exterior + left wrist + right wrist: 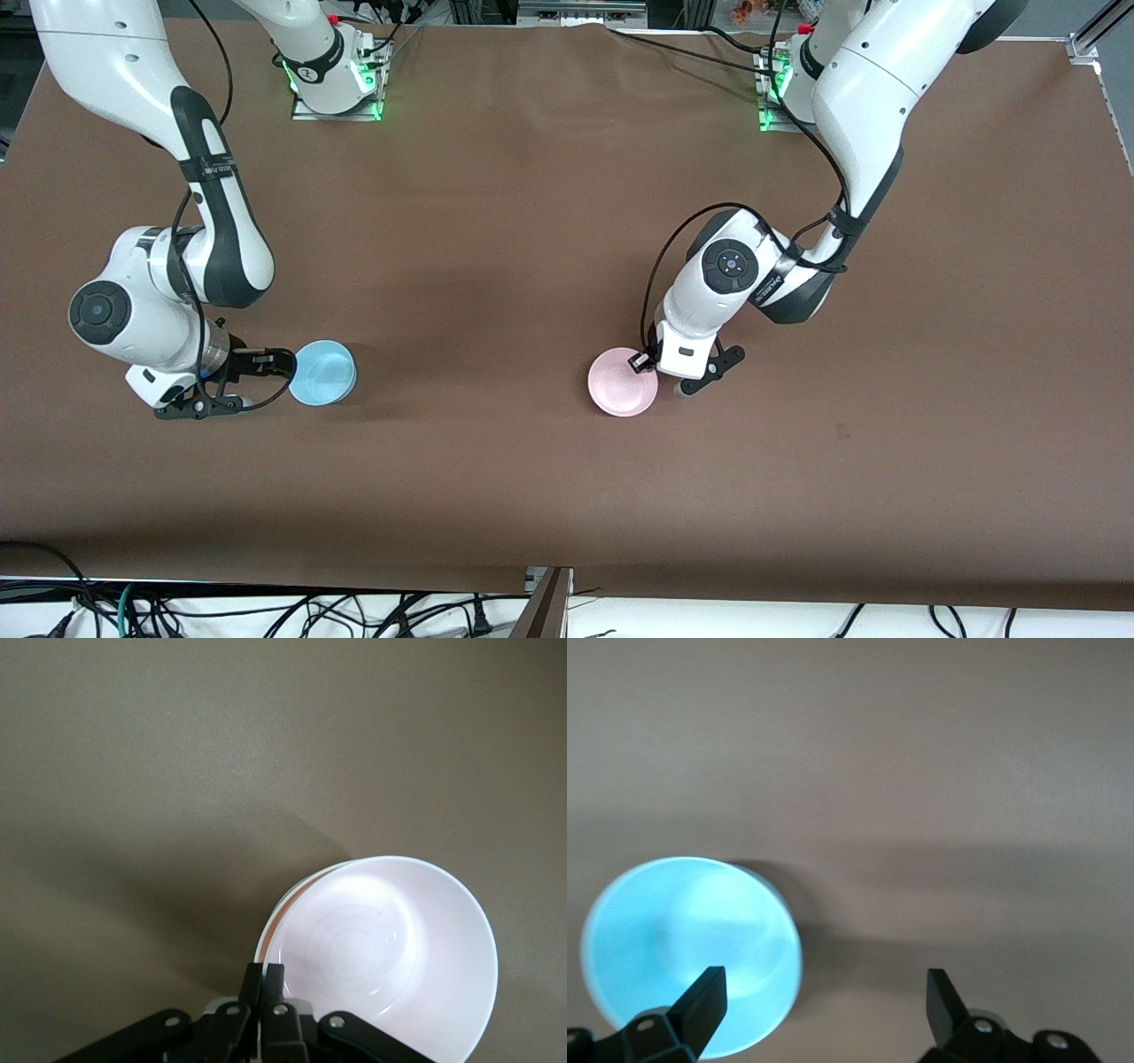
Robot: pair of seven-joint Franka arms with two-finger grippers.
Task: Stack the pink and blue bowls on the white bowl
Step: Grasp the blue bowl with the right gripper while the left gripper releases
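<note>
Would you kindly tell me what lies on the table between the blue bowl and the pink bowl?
Nothing: in the front view, only bare brown table runs between the blue bowl and the pink bowl.

bowl [323,373] toward right arm's end, bowl [620,383] mid-table

Blue bowl [691,952] beside spread gripper [824,997]
</note>
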